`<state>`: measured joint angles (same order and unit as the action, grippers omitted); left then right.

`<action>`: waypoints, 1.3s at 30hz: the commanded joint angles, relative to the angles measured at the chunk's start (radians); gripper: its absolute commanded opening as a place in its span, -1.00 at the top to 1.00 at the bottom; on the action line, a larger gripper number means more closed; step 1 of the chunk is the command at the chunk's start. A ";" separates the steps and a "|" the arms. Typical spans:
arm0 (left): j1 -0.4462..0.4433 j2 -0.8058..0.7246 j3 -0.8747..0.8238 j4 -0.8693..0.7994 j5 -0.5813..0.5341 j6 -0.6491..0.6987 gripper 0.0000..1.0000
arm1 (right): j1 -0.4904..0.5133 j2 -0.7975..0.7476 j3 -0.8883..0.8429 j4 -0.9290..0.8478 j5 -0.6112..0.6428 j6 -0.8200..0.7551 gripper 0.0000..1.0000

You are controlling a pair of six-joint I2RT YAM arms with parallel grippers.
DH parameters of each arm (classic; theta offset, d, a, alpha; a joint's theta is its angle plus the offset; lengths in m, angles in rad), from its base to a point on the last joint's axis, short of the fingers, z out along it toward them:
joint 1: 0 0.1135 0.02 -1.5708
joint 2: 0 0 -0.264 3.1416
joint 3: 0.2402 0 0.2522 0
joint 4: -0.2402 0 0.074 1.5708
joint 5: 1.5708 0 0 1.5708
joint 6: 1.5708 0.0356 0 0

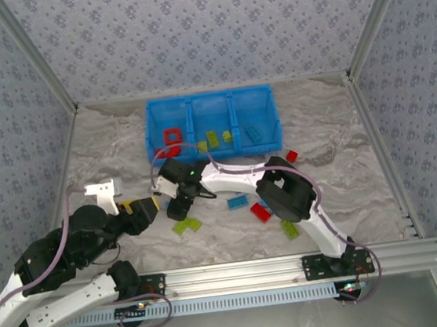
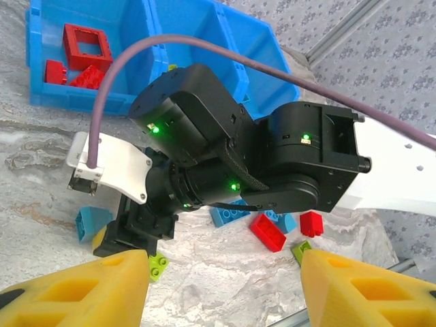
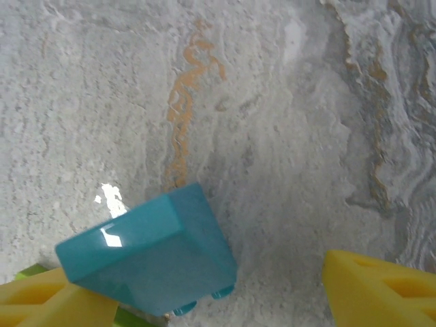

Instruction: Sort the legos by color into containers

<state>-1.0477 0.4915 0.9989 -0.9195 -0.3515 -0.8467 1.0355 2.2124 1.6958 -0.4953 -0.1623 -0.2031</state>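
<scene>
The blue three-compartment container [image 1: 208, 101] stands at the back: red legos [image 1: 172, 137] in its left compartment, green ones [image 1: 212, 138] in the middle, a blue one [image 1: 253, 133] on the right. My right gripper [image 1: 178, 209] points down at the table in front of it. Its jaws [image 3: 218, 300] are open, and a light blue lego [image 3: 146, 255] lies tilted beside the left finger [image 3: 48, 300], studs down, with a green lego [image 3: 129, 317] beside it. My left gripper [image 1: 154, 205] hovers just to its left, open and empty [image 2: 221, 293].
Loose legos lie on the table: green [image 1: 186, 225], blue [image 1: 238, 201], red [image 1: 260, 211], green [image 1: 290, 229], red [image 1: 292, 156]. The right arm's wrist [image 2: 225, 157] sits close ahead of my left fingers. Metal rails edge the table.
</scene>
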 commanded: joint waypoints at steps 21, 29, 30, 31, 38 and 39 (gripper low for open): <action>-0.004 0.025 0.018 0.061 0.065 0.044 -0.24 | -0.023 -0.072 -0.035 0.055 -0.042 0.088 0.34; -0.005 0.263 0.135 0.170 0.208 0.157 -0.23 | -0.120 -0.419 -0.288 0.140 0.073 0.207 0.40; -0.004 0.294 0.149 0.194 0.220 0.170 -0.23 | -0.142 -0.467 -0.324 0.143 0.090 0.225 0.42; -0.005 0.327 0.164 0.221 0.235 0.187 -0.23 | -0.170 -0.521 -0.352 0.137 0.107 0.242 0.42; -0.006 0.552 0.259 0.378 0.311 0.248 -0.23 | -0.409 -0.749 -0.454 0.062 0.162 0.330 0.42; -0.006 0.583 0.276 0.395 0.311 0.256 -0.23 | -0.453 -0.755 -0.456 0.059 0.165 0.344 0.42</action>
<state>-1.0477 1.0367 1.2198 -0.6266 -0.0807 -0.6422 0.6498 1.4704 1.2690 -0.3855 -0.0372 0.0734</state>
